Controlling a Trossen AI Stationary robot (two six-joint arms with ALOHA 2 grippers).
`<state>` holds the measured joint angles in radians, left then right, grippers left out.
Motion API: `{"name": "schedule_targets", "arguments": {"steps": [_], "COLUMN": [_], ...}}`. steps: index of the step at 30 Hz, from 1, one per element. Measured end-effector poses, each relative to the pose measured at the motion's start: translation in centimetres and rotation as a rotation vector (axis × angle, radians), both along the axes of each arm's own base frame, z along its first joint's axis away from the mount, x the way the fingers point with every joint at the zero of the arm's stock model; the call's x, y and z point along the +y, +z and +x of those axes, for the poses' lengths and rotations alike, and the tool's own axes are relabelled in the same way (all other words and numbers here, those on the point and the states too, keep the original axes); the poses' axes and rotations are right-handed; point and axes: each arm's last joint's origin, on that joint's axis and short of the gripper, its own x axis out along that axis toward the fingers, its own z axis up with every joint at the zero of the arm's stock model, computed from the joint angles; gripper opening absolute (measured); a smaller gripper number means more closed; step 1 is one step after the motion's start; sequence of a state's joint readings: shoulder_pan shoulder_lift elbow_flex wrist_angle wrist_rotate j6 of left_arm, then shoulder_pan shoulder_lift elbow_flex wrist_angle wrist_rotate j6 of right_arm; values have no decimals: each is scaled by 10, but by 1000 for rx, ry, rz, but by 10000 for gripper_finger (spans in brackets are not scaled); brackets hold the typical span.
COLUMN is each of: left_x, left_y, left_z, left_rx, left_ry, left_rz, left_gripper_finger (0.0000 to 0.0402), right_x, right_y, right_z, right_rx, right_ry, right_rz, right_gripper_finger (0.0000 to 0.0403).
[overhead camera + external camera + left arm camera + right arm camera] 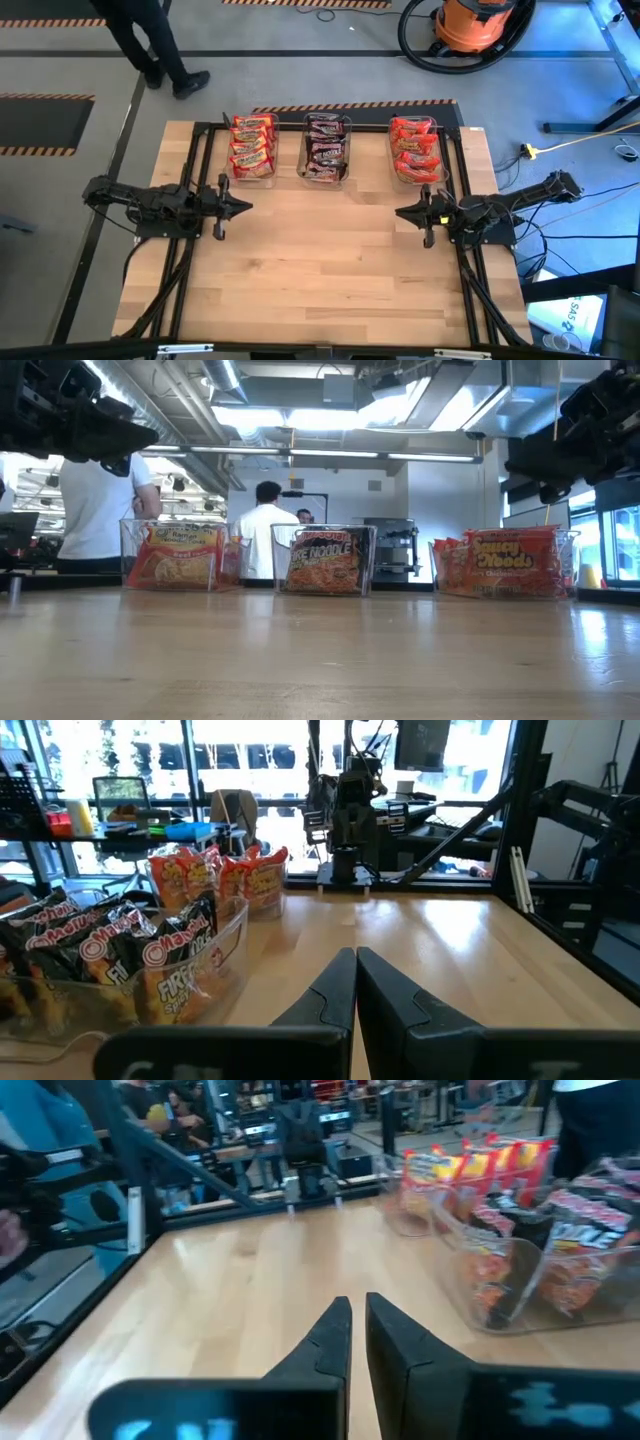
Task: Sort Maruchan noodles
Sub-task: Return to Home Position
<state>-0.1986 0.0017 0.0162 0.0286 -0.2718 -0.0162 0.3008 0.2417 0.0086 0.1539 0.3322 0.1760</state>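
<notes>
The Maruchan noodles sit in three clear tubs along the table's far edge. Red-orange and yellow packets fill the left tub (pixel 253 148) (pixel 172 555), dark packets the middle tub (pixel 326 150) (pixel 325 560), and bright red packets the right tub (pixel 416 150) (pixel 510 563). The packets stand or lean on edge inside the tubs. My left gripper (pixel 248 207) (pixel 355 952) is shut at the table's left side and points level toward the right. My right gripper (pixel 398 212) (pixel 358 1300) is shut at the right side and points toward the left. Neither holds anything.
The wooden tabletop (pixel 320 280) stretches between the two arms. Black frame rails (pixel 190 250) run along the table's sides. A person (pixel 150 40) stands beyond the far left corner, and an orange vacuum (pixel 478 22) sits on the floor behind the table.
</notes>
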Motion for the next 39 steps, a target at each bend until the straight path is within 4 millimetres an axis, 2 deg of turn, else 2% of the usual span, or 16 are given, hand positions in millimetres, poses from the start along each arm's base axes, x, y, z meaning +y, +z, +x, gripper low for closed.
{"name": "schedule_targets", "arguments": {"steps": [4, 11, 18, 39], "left_x": [0, 0, 0, 0], "left_y": [0, 1, 8, 8], "left_z": [0, 0, -1, -1], "left_rx": [0, -5, -81, -78], "left_ry": [0, 0, -2, -2], "left_rz": [0, -1, -42, -41], "left_gripper_finger": [6, 6, 6, 6], "right_x": [-1, 0, 0, 0], "right_y": [1, 5, 11, 10], "right_z": [-1, -8, -15, -14], "right_rx": [-13, -56, -135, -121], "right_ry": [-20, 78, 143, 143], "right_rz": [-8, -24, -34, -37], "right_gripper_finger": [14, 14, 14, 14]}}
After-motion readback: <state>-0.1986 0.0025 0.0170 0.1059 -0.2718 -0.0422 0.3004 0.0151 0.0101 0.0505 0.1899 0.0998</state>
